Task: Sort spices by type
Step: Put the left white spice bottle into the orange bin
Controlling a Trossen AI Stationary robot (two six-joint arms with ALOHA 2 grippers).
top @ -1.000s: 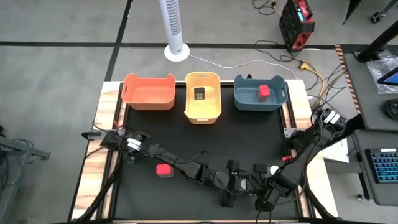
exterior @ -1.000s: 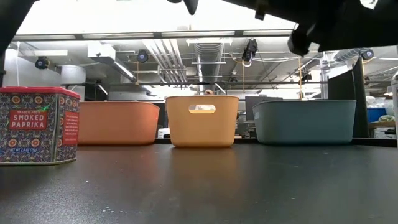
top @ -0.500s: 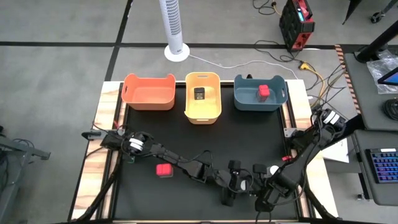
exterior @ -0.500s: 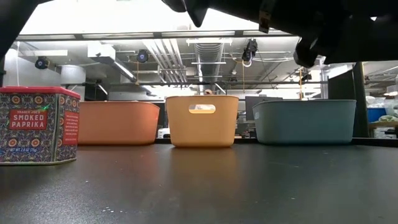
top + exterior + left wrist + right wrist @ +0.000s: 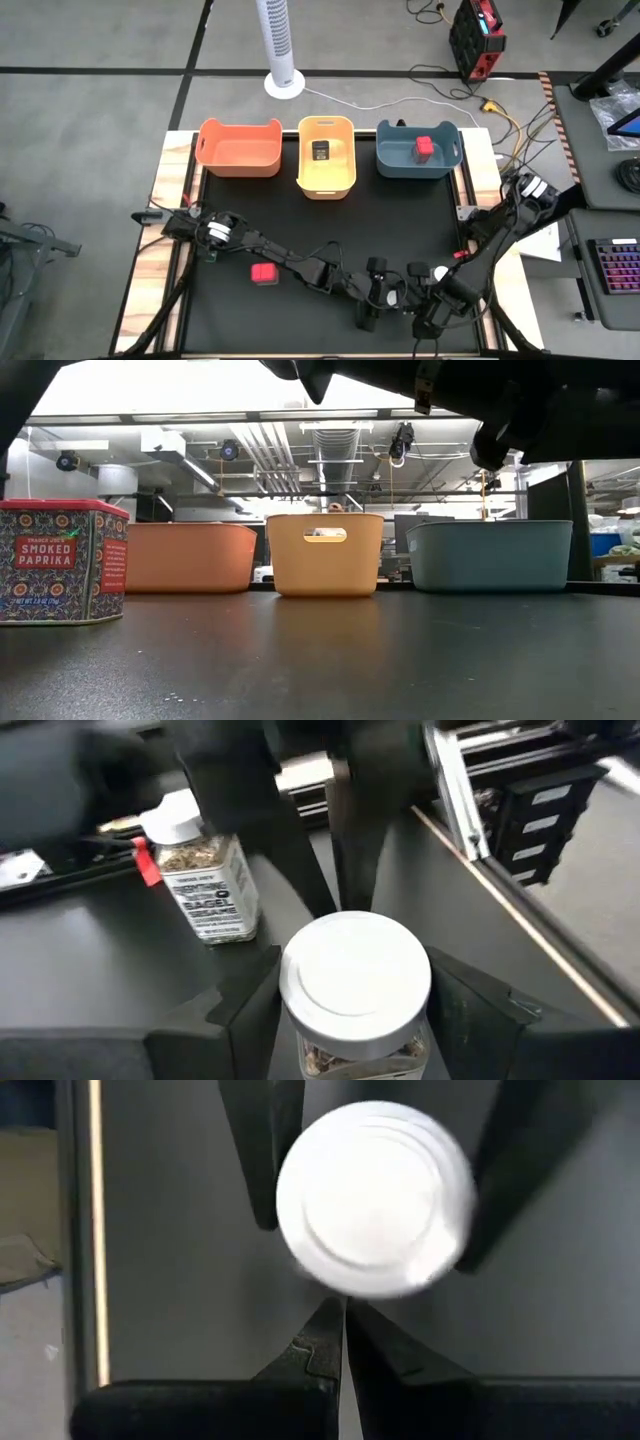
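Well in front of the yellow bin [image 5: 327, 153] and off to its left, the red tin [image 5: 263, 272] waits its turn. Farther right, my left claw [image 5: 381, 295] has drawn in over the last second. It's part-open, a finger either side of a jar [image 5: 355, 985], not plainly pinching yet. Lift comes next, I reckon. A second jar [image 5: 205, 875] stands beside. My right claw [image 5: 337, 1342] hovers shut above, empty.

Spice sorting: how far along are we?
Done: one black box in the yellow bin, one red box in the blue bin. In hand: left claw around a white-capped jar. Left: second jar, paprika tin; orange bin empty.
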